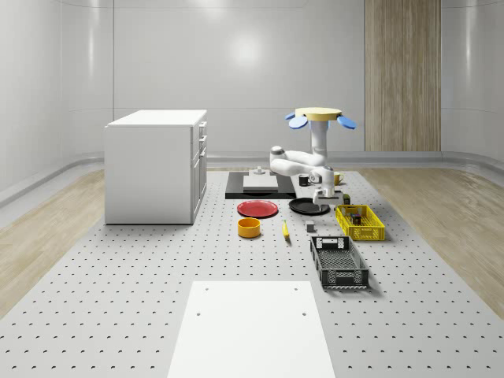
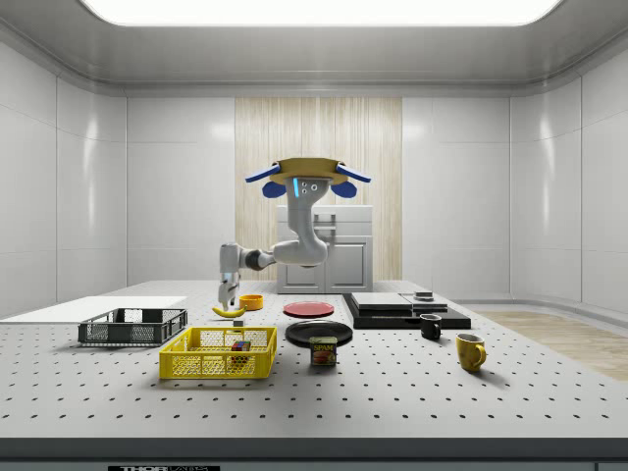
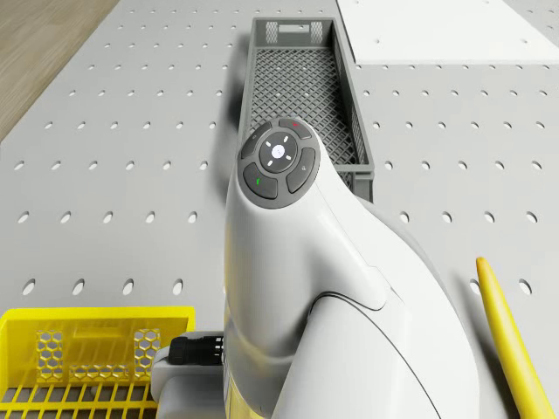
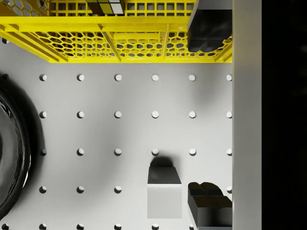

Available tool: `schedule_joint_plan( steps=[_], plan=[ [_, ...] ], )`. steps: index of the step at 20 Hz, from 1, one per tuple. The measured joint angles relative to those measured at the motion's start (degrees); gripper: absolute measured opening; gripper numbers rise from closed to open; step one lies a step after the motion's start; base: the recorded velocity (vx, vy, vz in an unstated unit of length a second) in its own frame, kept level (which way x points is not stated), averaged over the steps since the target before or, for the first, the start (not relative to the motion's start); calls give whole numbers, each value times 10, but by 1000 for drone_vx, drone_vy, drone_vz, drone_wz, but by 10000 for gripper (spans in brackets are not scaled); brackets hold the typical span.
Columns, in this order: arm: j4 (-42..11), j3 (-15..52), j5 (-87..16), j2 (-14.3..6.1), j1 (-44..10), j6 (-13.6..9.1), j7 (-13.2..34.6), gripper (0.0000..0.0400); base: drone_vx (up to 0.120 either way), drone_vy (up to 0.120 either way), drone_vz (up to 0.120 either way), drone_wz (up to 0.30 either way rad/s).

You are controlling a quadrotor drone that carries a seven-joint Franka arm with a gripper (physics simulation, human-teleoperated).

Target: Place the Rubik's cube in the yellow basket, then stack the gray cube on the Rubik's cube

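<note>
We locate the gray cube on the counter, standing apart from the yellow basket on bare perforated surface. The Rubik's cube already lies inside the yellow basket, so we judge the first step done and the gray cube the current target.

In the wrist view, the gray cube sits just beside one fingertip of the end effector rather than between the two. The fingers are spread wide with nothing between them; the other fingertip hangs over the basket's near wall. We judge that the coming move depends on a small sideways shift toward the cube, away from the basket, before descent. The cube has no long axis; its faces line up with the hole rows.

The drone hovers above the counter near the black plate, arm bent down. A gray crate and a banana lie nearby.
</note>
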Motion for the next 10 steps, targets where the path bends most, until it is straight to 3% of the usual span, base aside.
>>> schedule_joint_plan(
  steps=[10],
  plan=[
    [0,0,1,-1,0,1,0,400,0,-120,-120,0]
  ],
)
